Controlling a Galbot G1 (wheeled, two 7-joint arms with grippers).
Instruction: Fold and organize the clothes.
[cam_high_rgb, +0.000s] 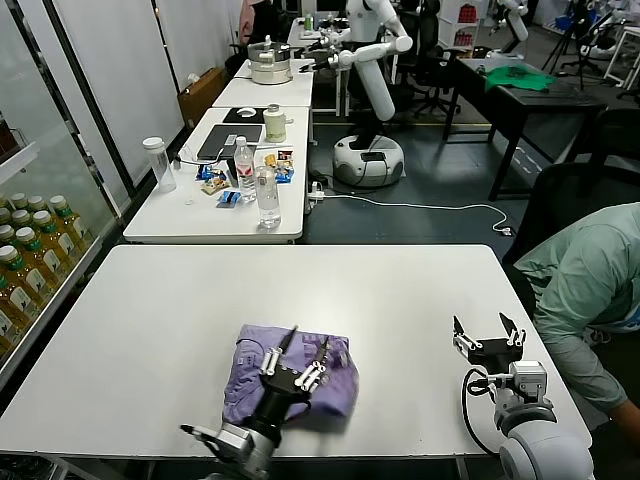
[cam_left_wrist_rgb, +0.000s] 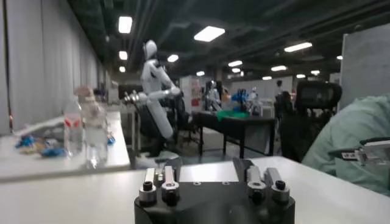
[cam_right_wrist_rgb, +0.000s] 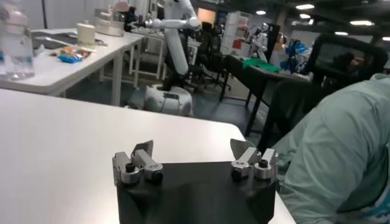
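Lavender T-shirt (cam_high_rgb: 292, 382) lies bunched and partly folded on the big white table (cam_high_rgb: 180, 310), toward its near edge and left of centre (the dark graphic is partly showing). Over its near part hangs the left gripper (cam_high_rgb: 297, 357), fingers spread apart, holding nothing. Well to the right, the right gripper (cam_high_rgb: 487, 331) hovers above bare tabletop near the edge, fingers likewise parted.
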